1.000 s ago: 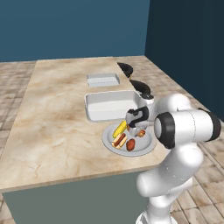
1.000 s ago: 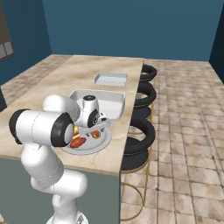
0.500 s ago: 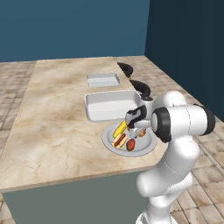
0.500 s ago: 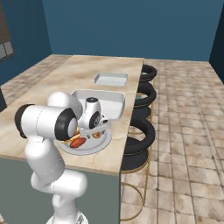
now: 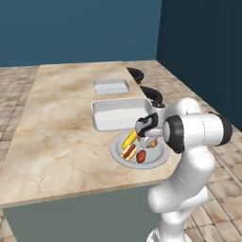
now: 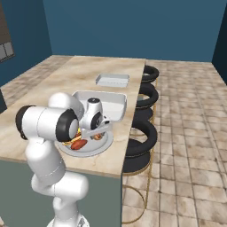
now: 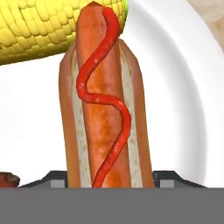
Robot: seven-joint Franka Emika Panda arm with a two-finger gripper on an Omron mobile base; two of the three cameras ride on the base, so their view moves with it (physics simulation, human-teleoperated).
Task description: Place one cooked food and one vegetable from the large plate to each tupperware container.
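Observation:
The large plate lies near the counter's front edge. On it are a hot dog with a ketchup squiggle, a yellow corn cob and a reddish-brown piece. My gripper is down on the plate, its fingertips pressed against both sides of the hot dog's bun. Right behind the plate stands the larger tupperware container, and further back the smaller one. Both look empty.
Black round stools line the counter's right side. Bare marble counter stretches to the left of the plate and trays. The plate sits close to the counter's front right corner.
The jaws have closed in from wide open onto the hot dog. The arm has hardly moved over the plate.

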